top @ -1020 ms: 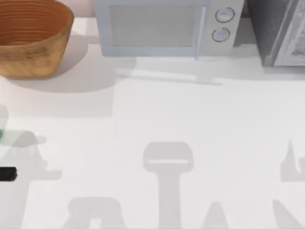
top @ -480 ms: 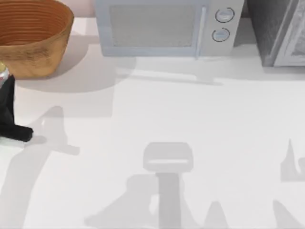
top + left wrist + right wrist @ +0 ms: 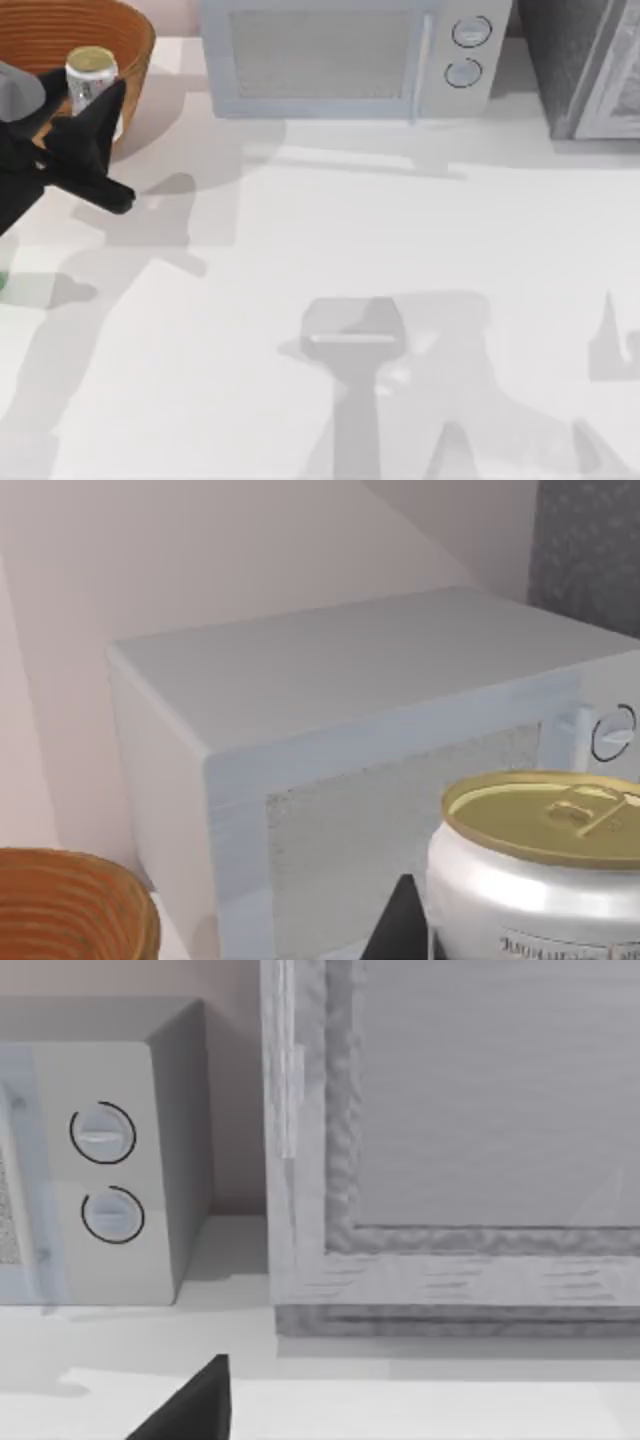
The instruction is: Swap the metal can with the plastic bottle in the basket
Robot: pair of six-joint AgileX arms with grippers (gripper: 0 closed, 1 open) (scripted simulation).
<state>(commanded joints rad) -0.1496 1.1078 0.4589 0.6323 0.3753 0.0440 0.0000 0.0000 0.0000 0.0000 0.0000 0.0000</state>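
- While the top view has my left gripper (image 3: 88,105) at the table's far left with its fingers closed around the metal can (image 3: 90,72), the left wrist view brings that can (image 3: 540,865) up close, showing a dull gold lid with a pull tab
- From above, the can is upright, held over the near right rim of the wicker basket (image 3: 40,30); I cannot tell whether it touches the rim
- One green sliver at the left edge of the top view is the plastic bottle (image 3: 3,283), on the table nearer than the basket and well apart from it
- Dark print runs along the can's lower white band in the left wrist view, too small to read
- One microwave (image 3: 345,55) stands at the back of the table with two round dials (image 3: 471,32); the right wrist view shows both dials (image 3: 103,1133) face-on and, beside the microwave, a grey textured cabinet (image 3: 460,1140)
- A dark part of my right arm's gripper (image 3: 190,1405) shows in the right wrist view; I cannot tell how it is set
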